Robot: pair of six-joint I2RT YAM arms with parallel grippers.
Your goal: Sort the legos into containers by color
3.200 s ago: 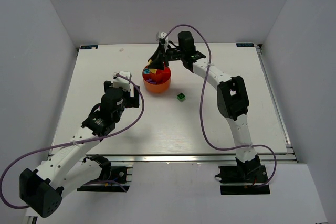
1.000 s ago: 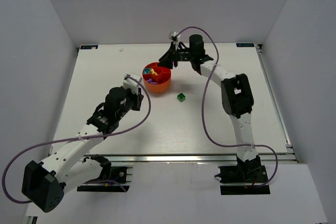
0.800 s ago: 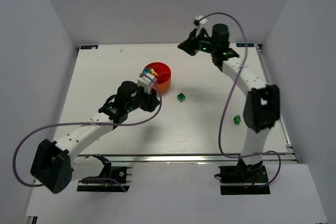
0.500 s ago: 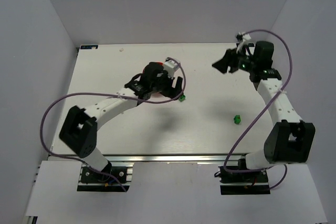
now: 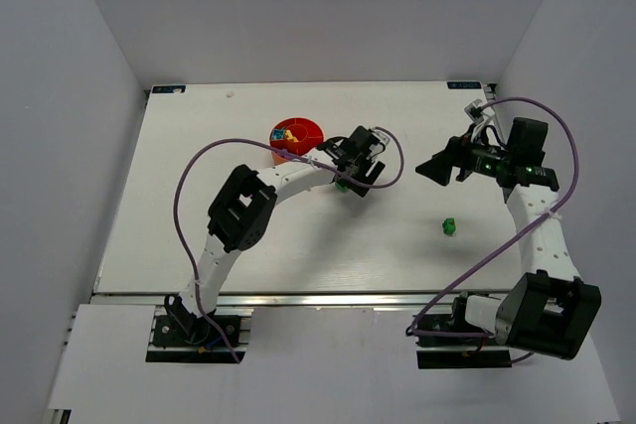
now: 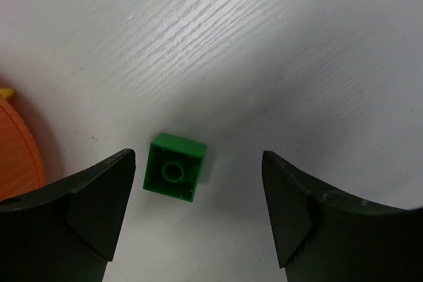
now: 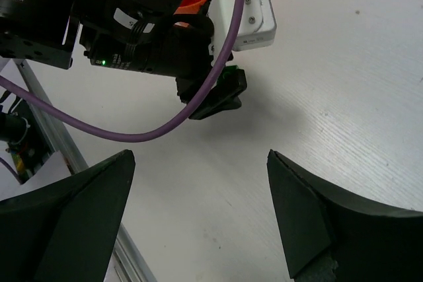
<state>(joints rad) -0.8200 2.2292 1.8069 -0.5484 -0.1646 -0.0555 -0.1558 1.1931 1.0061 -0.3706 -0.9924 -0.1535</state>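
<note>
Left wrist view, with the top external and right wrist views in support. The left gripper point(image 6: 198, 166) has its jaws apart and nothing clamped. Its fingers point(image 6: 86, 209) stand on either side of a green brick point(image 6: 174, 175) lying flat on the table point(image 6: 277, 44). The brick sits closer to the finger on the left of this view, just beside it, with no contact visible. The ribbed rim of the red-orange bowl point(image 6: 16, 156) enters at the left edge, near the brick.

The right gripper point(image 7: 200, 163) also has its jaws spread and holds nothing. It hangs over the right half of the table, and its camera faces the left gripper. A second green brick point(image 5: 447, 226) lies on the table near it, toward the arm bases and well apart from the bowl.

Progress, as judged: the sort appears mostly done. Yellow and cyan pieces show inside the bowl's compartments, while both green bricks remain outside. The step in hand looks like the pick of the first green brick, and the second would follow.

Counts:
- **Bowl:** one.
- **Green bricks loose on the table:** two.
- **Loose bricks of other colours:** none seen.
- **Pieces inside the bowl:** too small to count.
- **Grippers:** two, both empty.
</note>
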